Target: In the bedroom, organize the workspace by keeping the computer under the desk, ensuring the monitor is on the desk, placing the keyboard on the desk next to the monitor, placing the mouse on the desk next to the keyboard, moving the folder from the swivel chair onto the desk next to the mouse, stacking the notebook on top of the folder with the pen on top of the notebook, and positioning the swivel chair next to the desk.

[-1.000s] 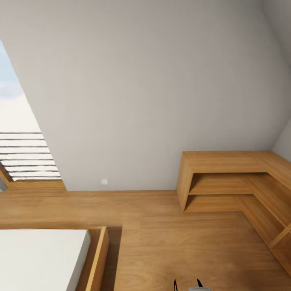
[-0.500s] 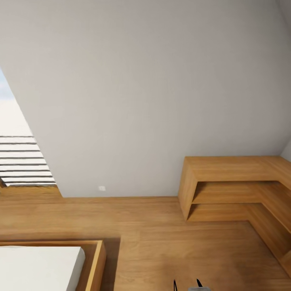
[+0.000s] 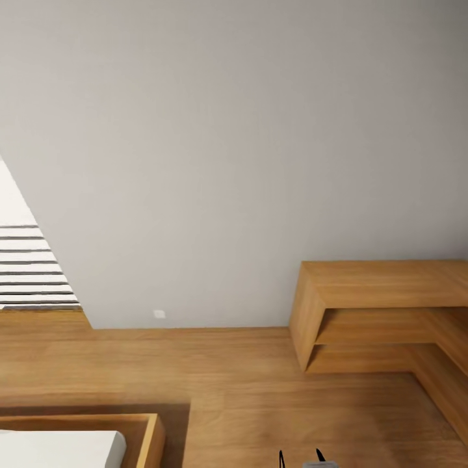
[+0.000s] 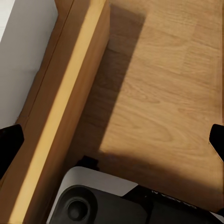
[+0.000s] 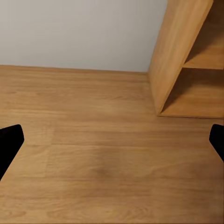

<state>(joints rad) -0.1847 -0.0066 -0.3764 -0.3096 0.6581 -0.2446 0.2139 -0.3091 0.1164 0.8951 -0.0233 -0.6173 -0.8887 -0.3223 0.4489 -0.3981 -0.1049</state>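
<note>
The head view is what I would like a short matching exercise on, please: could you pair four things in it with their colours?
Things:
1. wall
2. floor
3. low shelf unit
4. mattress

Colours:
A. white
B. plain grey
C. oak with open compartments
D. oak planks

Pairs: 1-B, 2-D, 3-C, 4-A

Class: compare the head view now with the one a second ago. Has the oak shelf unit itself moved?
No. The oak shelf unit keeps its place against the grey wall and floor; everything shifts down together, so the camera moved.
</note>
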